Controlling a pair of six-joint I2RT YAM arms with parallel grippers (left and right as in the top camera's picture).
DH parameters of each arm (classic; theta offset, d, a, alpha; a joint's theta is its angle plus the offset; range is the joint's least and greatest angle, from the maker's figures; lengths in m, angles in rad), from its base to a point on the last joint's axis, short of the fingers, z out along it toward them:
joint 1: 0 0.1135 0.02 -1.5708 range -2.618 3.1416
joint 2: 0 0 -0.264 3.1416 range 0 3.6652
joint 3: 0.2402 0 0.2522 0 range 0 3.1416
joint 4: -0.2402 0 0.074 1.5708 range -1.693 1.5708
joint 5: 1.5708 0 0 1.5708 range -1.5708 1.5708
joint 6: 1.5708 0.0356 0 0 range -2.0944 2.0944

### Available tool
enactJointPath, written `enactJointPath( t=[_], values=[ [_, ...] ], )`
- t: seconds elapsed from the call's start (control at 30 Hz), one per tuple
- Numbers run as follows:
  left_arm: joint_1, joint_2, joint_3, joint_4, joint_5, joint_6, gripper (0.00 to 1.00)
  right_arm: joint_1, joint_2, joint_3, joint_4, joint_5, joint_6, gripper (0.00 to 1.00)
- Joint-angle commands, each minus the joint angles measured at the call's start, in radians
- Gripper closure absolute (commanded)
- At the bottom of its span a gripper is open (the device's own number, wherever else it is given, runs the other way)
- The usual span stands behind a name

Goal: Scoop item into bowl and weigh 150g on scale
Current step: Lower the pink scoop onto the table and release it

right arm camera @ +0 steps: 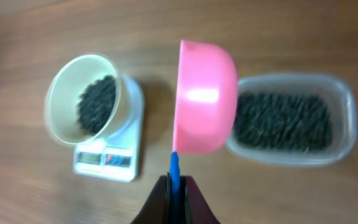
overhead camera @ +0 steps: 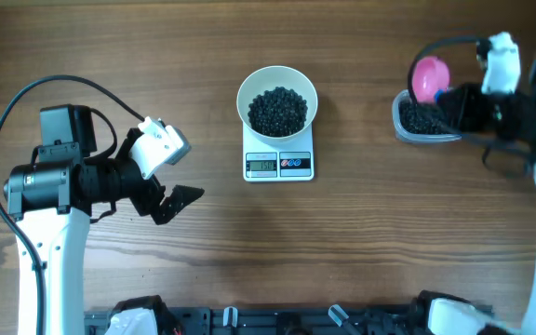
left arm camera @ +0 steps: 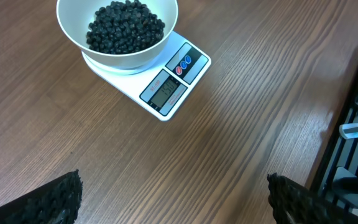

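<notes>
Glossy plastic scoop (right arm camera: 207,99), smooth bowl (left arm camera: 129,60), wood-grain table (left arm camera: 241,124)

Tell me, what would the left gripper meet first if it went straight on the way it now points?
Most likely the bare table, short of the scale. The left gripper, open, tilts down at the wood; the scale lies off to one side of that line, though depth is unclear.

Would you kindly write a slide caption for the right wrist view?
Right gripper holds pink scoop by blue handle beside tub of black beans; bowl sits on scale.
</notes>
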Motion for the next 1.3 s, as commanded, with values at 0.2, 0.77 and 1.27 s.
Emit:
enactJointPath(
  t=[0.2, 0.77, 1.27],
  values=[
    [-0.001, -0.009, 0.009, 0.000, 0.000, 0.021, 0.00, -0.031, -0.252, -0.072, -0.241, -0.062, 0.028, 0.96],
    [-0.001, -0.009, 0.009, 0.000, 0.000, 0.021, 0.00, -0.031, -0.433, -1.081, 0.905, -0.449, 0.554, 0.96],
    [-0.001, -0.009, 0.009, 0.000, 0.000, 0.021, 0.00, -0.031, -0.212, -1.195, 1.274, -0.296, 0.967, 0.96]
  ],
)
